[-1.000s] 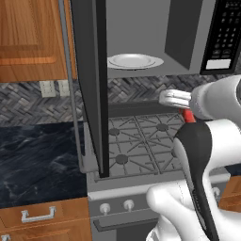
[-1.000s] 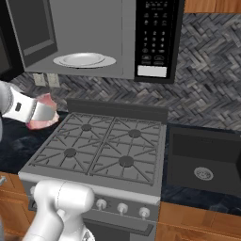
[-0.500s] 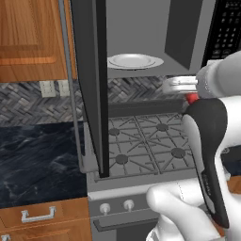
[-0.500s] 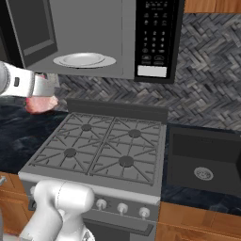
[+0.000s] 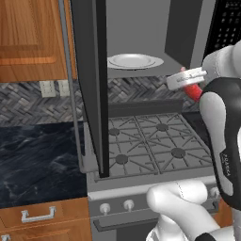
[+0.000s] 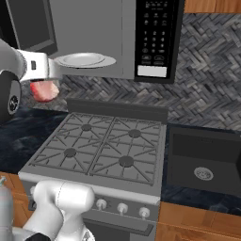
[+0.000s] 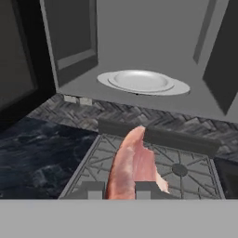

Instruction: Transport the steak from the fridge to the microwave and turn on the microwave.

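A: What is the claw doing?

B: The gripper (image 7: pixel 118 189) is pinched on the steak (image 7: pixel 131 165). In the hand view the pink slab stands on edge between the two grey tips and reaches away from them.

A: And where does that put the steak?

B: In the air over the left part of the gas stove (image 6: pixel 101 148), below the open front of the microwave (image 6: pixel 106 35). From the right base view the meat (image 6: pixel 44 91) hangs just under the white wrist.

A: What is in the microwave?

B: A white plate (image 7: pixel 142 82) lies flat on the grey cavity floor, higher and farther than the steak. The door (image 5: pixel 89 80) stands swung out on the left, with its long bar handle (image 5: pixel 70 89) on the near edge. The black keypad panel (image 6: pixel 155 37) is on the right.

A: And around the stove?

B: Dark marbled counter (image 5: pixel 40 160) to the left, a black sink (image 6: pixel 204 157) to the right, herringbone tile behind.
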### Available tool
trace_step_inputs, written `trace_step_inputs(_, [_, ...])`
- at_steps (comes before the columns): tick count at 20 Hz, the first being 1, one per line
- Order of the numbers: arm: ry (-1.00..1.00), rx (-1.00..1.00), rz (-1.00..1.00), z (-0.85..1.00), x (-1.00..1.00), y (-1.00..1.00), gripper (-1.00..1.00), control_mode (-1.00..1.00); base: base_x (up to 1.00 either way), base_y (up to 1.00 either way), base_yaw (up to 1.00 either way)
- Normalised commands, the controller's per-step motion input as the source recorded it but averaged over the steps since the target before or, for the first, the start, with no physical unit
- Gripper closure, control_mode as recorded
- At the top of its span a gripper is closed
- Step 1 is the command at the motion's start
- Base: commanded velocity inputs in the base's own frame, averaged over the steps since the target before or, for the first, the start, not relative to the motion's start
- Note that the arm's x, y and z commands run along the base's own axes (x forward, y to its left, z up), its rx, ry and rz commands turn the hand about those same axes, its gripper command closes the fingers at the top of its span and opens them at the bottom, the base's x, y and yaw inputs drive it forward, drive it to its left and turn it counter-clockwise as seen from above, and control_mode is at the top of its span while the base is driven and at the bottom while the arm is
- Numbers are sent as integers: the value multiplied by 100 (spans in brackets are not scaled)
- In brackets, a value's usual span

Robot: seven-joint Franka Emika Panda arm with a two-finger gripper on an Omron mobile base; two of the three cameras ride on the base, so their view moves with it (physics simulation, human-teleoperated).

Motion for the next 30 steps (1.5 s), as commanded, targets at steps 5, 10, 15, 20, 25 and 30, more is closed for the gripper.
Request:
trace_step_inputs(5, [0, -3, 23, 11, 35, 0, 100, -100, 0, 0, 0])
trace_step_inputs(10, [0, -4, 18, 16, 39, 1, 100, -100, 0, 0, 0])
trace_step_inputs(15, [0, -8, 10, 10, 36, 11, 100, -100, 0, 0, 0])
trace_step_inputs(20, [0, -8, 3, 1, 36, 14, 100, -100, 0, 0, 0])
trace_step_inputs(25, [-10, -6, 4, -4, 37, 13, 100, -100, 0, 0, 0])
trace_step_inputs(30, [-12, -6, 7, 0, 44, 1, 100, -100, 0, 0, 0])
